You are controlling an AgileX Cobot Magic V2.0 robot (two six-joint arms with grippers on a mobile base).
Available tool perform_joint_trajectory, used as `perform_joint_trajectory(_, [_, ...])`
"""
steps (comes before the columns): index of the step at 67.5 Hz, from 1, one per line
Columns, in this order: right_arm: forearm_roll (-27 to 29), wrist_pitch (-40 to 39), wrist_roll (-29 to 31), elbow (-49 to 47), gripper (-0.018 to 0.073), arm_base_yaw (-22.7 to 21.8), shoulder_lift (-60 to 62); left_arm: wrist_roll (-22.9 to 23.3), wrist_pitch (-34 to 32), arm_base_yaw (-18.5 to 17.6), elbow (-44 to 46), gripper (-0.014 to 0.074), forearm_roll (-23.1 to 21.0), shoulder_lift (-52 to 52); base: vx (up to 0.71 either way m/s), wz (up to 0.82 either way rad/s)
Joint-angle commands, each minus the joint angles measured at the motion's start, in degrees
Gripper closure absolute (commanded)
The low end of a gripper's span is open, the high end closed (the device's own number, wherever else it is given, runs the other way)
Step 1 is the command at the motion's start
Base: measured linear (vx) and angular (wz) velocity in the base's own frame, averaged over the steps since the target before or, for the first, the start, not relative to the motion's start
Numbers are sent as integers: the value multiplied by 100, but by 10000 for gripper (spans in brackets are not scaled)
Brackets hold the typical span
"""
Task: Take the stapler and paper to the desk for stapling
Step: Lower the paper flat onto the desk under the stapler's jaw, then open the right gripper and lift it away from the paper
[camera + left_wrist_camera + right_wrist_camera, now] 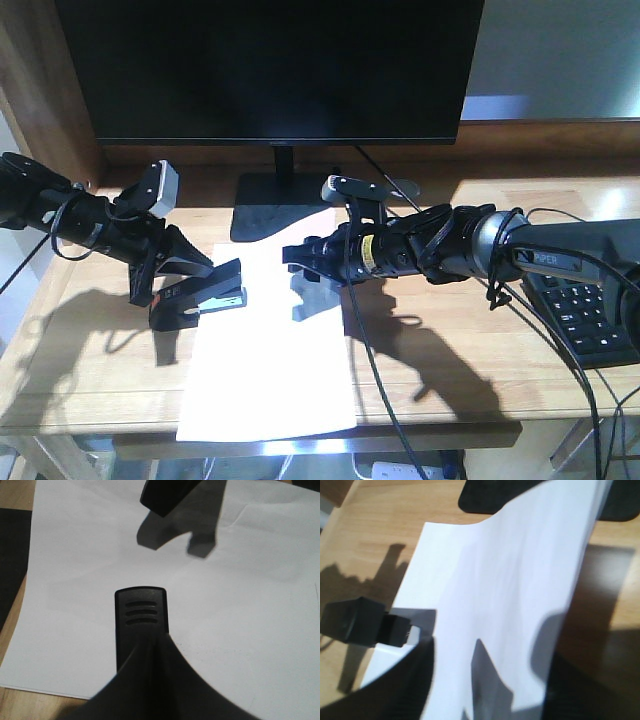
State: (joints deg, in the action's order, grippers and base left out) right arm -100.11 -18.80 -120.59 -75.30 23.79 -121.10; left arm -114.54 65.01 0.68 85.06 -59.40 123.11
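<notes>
Clenches the jaws of the left gripper [210,283] across the stapler [195,308], holding it at the left edge of the paper [270,370] with the nose toward the sheet's middle; contact with the sheet unclear. Reaches in with the right gripper [298,258] near the sheet's far right corner; the jaws are open, not pinching there, despite an upward bow along that side in the right wrist view. Leaves the rest of the paper lying on the worktop [90,380], in front of the monitor [270,70]. Expect the stapler to feel rigid, compact and fairly weighty, with smooth plastic prone to slipping under a loose pinch: take it across the middle of the body, as here, keeping the mouth free. Expect the paper to be nearly weightless, limp and easily creased: take it by 1 edge or corner, lift gently, and feed that corner into the stapler's mouth without dragging.
</notes>
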Motion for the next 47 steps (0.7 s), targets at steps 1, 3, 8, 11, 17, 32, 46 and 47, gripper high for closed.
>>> perform_joint_trajectory(1, [-154,290,59,-167,-34,-35,359,51,166,-22,154,604,-336,-329,0,0])
perform_joint_trajectory(3, [-212,364,65,-167,-62,-35,374,51,166,-22,154,604,-336,-329,0,0])
perform_joint_trajectory(8, [-212,586,83,-167,-110,-39,442,51,166,-22,154,604,-336,-329,0,0])
perform_joint_trajectory(11, [-212,722,169,-167,-124,-39,504,51,166,-22,154,604,-336,-329,0,0])
perform_joint_trajectory(17, [-212,938,491,-167,-124,-39,661,51,166,-22,154,604,-336,-329,0,0])
perform_joint_trajectory(32, [-212,1259,1055,-153,-90,-46,1331,51,166,-22,154,604,-336,-329,0,0])
perform_joint_trajectory(46, [-212,1263,1244,-148,-58,-340,2121,51,166,-22,154,604,-336,-329,0,0])
perform_joint_trajectory(47, [-212,1240,1244,-148,-57,-382,2177,51,166,-22,154,604,-336,-329,0,0])
